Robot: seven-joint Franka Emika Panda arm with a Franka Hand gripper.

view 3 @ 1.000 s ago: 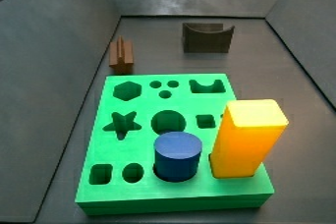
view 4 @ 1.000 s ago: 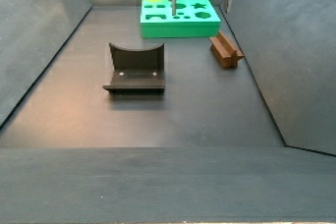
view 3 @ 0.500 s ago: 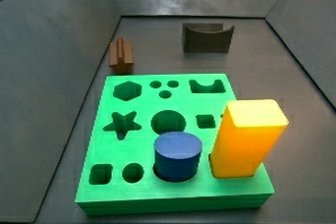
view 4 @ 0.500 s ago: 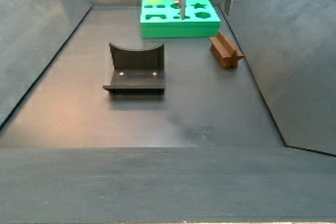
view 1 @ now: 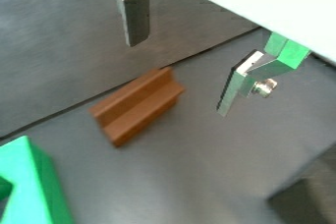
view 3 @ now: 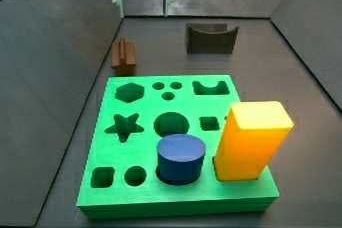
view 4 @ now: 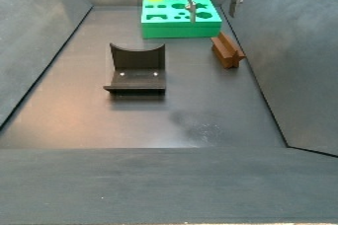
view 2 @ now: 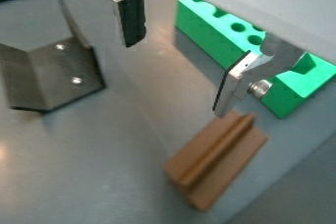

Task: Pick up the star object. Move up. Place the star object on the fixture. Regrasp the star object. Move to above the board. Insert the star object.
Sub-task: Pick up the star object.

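Note:
The star object (view 3: 124, 56) is a small brown ridged prism. It lies on the dark floor by the side wall, just beyond the green board (view 3: 134, 157), and also shows as the brown prism (view 4: 227, 49). My gripper (view 3: 143, 10) hangs open above it with nothing between the fingers. In both wrist views the star object (view 1: 138, 105) (view 2: 217, 159) lies below the gripper (view 1: 178, 77) (view 2: 178, 77), off to one side of the gap. The dark fixture (view 3: 210, 37) (view 4: 134, 68) (view 2: 46, 66) stands apart on the floor.
A yellow block (view 3: 254, 139) and a blue cylinder (view 3: 181, 159) stand in the board's near cut-outs. Grey walls (view 4: 264, 61) slope up around the floor. The board (view 4: 181, 27) (view 2: 217, 31) (view 1: 33, 184) lies close to the star object.
My gripper has come down into both side views, from only its fingertips showing to its fingers and the lower edge of the hand. Nothing else has moved.

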